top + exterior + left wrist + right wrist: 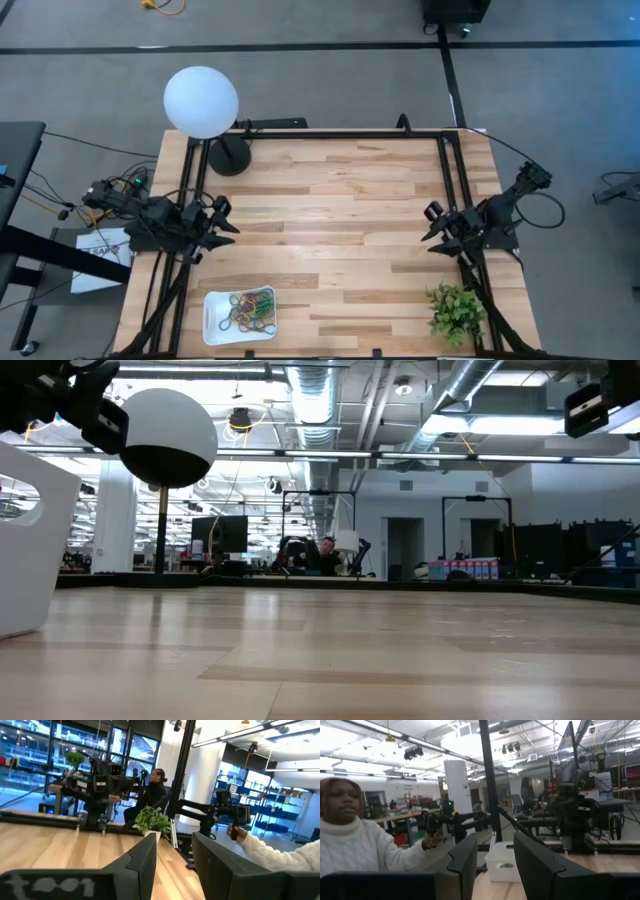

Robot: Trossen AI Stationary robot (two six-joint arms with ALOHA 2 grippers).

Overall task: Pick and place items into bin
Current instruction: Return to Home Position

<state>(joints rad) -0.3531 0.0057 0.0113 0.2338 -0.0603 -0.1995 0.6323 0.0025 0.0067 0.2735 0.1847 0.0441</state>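
While both arms hang at the sides of the pale wooden table [330, 210], we see an open workshop beyond, where a person in a white sweater [350, 845] is seen. At nine o'clock the left gripper [228, 218] and at three the right gripper [428, 226] show jaws moderately parted, holding nothing. At seven o'clock, the bin [210, 322] holds the tangled coloured rubber bands [250, 310], well apart from both.

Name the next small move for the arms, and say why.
Probably none beyond settling at rest: the rubber bands all seem to lie in the bin, no loose one shows on the table, and the left gripper and right gripper sit open at the table's side edges.
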